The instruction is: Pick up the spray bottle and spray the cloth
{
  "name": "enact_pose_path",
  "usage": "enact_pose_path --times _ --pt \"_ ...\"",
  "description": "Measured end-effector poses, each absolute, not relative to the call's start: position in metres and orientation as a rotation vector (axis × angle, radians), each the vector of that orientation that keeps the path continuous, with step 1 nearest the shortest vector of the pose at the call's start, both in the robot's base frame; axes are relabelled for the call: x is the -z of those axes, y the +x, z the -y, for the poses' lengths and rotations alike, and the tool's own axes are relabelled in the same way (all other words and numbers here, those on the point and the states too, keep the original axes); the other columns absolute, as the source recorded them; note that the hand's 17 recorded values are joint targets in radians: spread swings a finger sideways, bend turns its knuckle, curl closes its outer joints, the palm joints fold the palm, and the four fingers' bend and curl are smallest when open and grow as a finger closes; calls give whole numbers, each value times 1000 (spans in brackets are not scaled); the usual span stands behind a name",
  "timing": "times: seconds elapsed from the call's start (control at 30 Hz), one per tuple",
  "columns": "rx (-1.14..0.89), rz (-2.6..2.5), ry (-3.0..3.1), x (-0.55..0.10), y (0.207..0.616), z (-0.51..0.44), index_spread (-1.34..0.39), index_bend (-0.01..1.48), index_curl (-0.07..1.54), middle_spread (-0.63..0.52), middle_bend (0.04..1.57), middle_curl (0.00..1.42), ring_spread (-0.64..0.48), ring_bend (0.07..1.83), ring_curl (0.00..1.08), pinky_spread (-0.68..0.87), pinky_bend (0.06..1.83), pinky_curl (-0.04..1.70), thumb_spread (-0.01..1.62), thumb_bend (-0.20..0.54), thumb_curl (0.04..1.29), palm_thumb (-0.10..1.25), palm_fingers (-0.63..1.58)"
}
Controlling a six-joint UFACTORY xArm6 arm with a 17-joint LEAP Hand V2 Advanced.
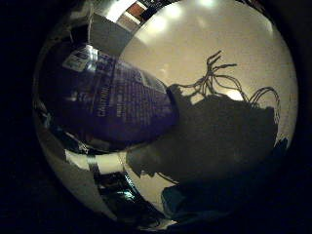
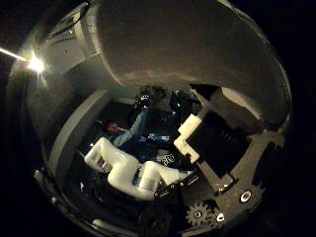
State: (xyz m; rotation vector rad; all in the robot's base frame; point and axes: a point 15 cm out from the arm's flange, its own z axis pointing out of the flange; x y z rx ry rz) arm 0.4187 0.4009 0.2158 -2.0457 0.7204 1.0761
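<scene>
The robot's right hand (image 2: 133, 173) shows as white and black parts, with its white fingers (image 2: 148, 178) bent and curled in across the palm's thumb-side view, a small gear visible on the hand's body beside them. A large, pale, rounded surface fills the space right against that side of the palm; it cannot be told for sure what it is. On the little-finger side, the spray bottle (image 1: 112, 102) sits very close to the palm, its dark purple label covered in fine print and filling much of the view. No fingers appear wrapped around the bottle, grasping it. Beyond the bottle lies a light beige table (image 1: 229, 44), well lit, with the dark shadow of the hand and arm falling across it.
</scene>
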Motion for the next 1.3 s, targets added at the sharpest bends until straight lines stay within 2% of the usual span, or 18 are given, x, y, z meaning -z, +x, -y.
enact_pose_path --times 0.13,0.27,0.47,0.6,0.97,1.3 --pt "-1068 -714 -2064 -216 418 -398 -456 274 495 -117 644 435 -151 1159 457 -282 882 767 947 -35 483 792 262" --pt "-1061 -710 -2066 -219 419 -396 -429 264 458 -74 553 404 -120 984 396 -47 716 700 944 -30 429 764 114" --pt "-1035 -709 -2070 -229 423 -391 -392 228 419 -45 440 368 -37 758 319 188 574 583 941 -28 387 750 102" --pt "-1016 -718 -2089 -230 428 -382 -375 196 402 -31 378 355 11 635 280 284 494 506 940 -29 372 747 110" --pt "-949 -779 -2061 -251 456 -355 -344 167 344 8 269 347 77 456 243 336 392 380 944 -27 362 740 143" --pt "-858 -847 -2046 -278 479 -320 -328 160 307 24 224 349 97 401 249 347 361 334 939 -27 356 737 159"
